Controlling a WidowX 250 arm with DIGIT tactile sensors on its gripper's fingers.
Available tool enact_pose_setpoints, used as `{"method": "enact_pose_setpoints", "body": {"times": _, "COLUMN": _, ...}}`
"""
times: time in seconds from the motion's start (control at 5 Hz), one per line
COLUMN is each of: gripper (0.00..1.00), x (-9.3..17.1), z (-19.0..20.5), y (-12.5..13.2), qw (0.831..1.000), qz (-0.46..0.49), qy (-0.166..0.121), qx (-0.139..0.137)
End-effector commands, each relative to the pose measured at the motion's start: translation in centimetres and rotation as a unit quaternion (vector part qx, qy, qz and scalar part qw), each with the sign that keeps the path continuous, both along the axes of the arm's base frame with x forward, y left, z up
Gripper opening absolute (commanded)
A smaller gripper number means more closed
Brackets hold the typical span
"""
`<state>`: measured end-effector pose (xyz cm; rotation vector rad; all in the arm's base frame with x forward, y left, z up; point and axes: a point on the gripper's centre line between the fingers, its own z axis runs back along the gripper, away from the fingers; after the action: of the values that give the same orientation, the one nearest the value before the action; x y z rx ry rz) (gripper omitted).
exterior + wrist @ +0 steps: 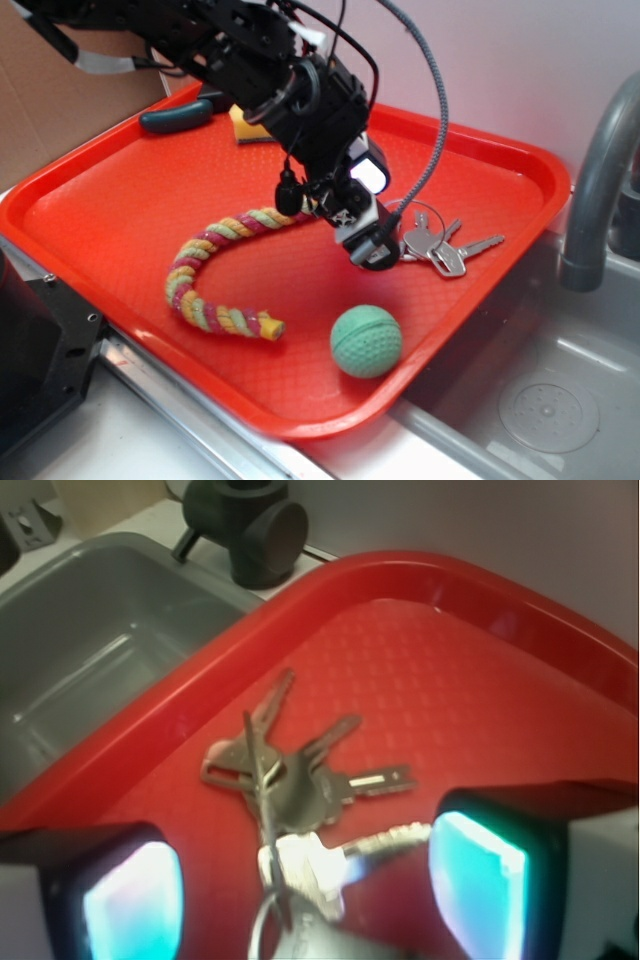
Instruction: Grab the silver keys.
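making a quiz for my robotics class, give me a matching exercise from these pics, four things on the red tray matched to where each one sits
Things:
1. bunch of silver metal keys
2. green rubber ball
3. multicoloured braided rope
4. teal-handled tool

Places:
A. tray's far edge, behind the arm
B. tray's near edge
C. mid-tray, curved
D. between the open black gripper fingers, by the grey sink

Pairs: 1-D, 2-B, 3-C, 4-A

silver keys blurred and cut off at wrist view's bottom edge, their ring visible between the claw's fingers
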<state>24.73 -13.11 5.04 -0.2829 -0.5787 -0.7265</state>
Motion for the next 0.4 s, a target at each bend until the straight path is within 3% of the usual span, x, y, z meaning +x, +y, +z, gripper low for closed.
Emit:
{"method": "enact_pose_setpoints", "body": {"times": 0.0, "gripper": 0.0, "x": -0.13, "z": -0.14, "y": -0.79, "qw": 1.0, "qz": -0.014, "qy": 0.006, "qx": -0.011}}
{"method": "enact_pose_setpoints", "body": {"times": 0.2, "gripper": 0.0, "x": -0.26, "z": -0.04, "y": -0.86, "qw": 1.0, "qz": -0.013, "qy": 0.008, "qx": -0.003}}
